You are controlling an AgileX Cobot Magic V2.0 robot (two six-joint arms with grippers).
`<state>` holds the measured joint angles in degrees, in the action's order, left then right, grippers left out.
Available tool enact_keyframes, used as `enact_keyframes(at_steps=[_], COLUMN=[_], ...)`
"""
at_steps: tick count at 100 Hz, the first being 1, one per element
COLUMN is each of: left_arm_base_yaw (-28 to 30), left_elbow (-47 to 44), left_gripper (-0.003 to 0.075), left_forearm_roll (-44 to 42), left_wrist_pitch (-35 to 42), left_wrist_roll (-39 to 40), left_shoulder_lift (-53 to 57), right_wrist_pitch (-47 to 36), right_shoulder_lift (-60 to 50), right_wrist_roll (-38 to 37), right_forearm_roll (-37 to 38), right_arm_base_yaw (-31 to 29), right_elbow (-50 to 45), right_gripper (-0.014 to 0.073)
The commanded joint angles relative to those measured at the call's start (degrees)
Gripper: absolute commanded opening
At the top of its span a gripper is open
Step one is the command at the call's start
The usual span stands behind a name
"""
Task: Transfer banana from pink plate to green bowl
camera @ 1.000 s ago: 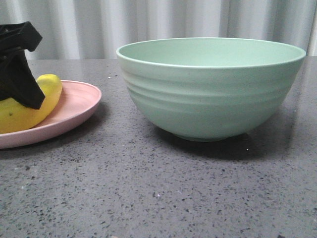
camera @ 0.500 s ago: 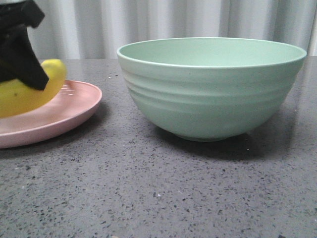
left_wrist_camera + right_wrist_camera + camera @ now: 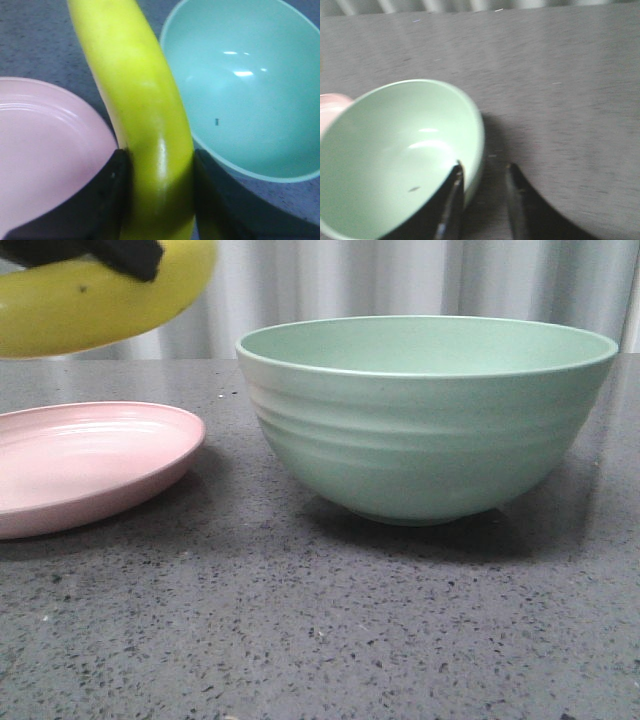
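My left gripper (image 3: 160,152) is shut on the yellow banana (image 3: 140,100), with one black finger on each side of it. In the front view the banana (image 3: 100,300) hangs at the top left, well above the pink plate (image 3: 90,455), with the gripper (image 3: 120,252) mostly cut off by the frame's top edge. The plate (image 3: 45,150) holds nothing. The green bowl (image 3: 425,420) stands to the plate's right and holds nothing (image 3: 250,90). My right gripper (image 3: 485,170) is open and holds nothing, with the bowl's rim (image 3: 479,145) showing between its fingers.
The dark speckled grey tabletop (image 3: 300,620) stretches in front of the plate and the bowl. A pale curtain (image 3: 400,280) hangs behind the table. A sliver of the pink plate (image 3: 330,107) shows beyond the bowl in the right wrist view.
My left gripper has lifted the banana up off the pink plate and a little to the right. The plate now holds nothing. The bowl has not moved.
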<state>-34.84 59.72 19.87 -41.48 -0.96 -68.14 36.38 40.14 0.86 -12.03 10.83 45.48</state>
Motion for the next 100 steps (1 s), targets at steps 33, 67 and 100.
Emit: enact_keyframes(at_steps=[33, 67, 100], left_arm_base_yaw=[-15.93, -17.53, -17.53], left_elbow=[2.09, 2.09, 2.09], left_gripper=[-0.002, -0.002, -0.002], left_forearm_roll=[1.86, 2.14, 2.14], left_wrist_pitch=[10.36, 11.07, 11.07], left_wrist_roll=[-0.12, -0.12, -0.12], left_shoulder_lift=[1.85, 1.85, 1.85], right_wrist_pitch=[-18.81, -23.41, -23.44], right_shoulder_lift=[15.19, 21.12, 23.19], right_wrist_roll=[0.64, 0.64, 0.64], right_forearm_roll=[-16.94, -24.92, -25.49], right_arm_base_yaw=[18.25, 21.07, 21.07], right_elbow=[5.08, 7.16, 8.39], right_gripper=[0.0385, 0.0385, 0.0351])
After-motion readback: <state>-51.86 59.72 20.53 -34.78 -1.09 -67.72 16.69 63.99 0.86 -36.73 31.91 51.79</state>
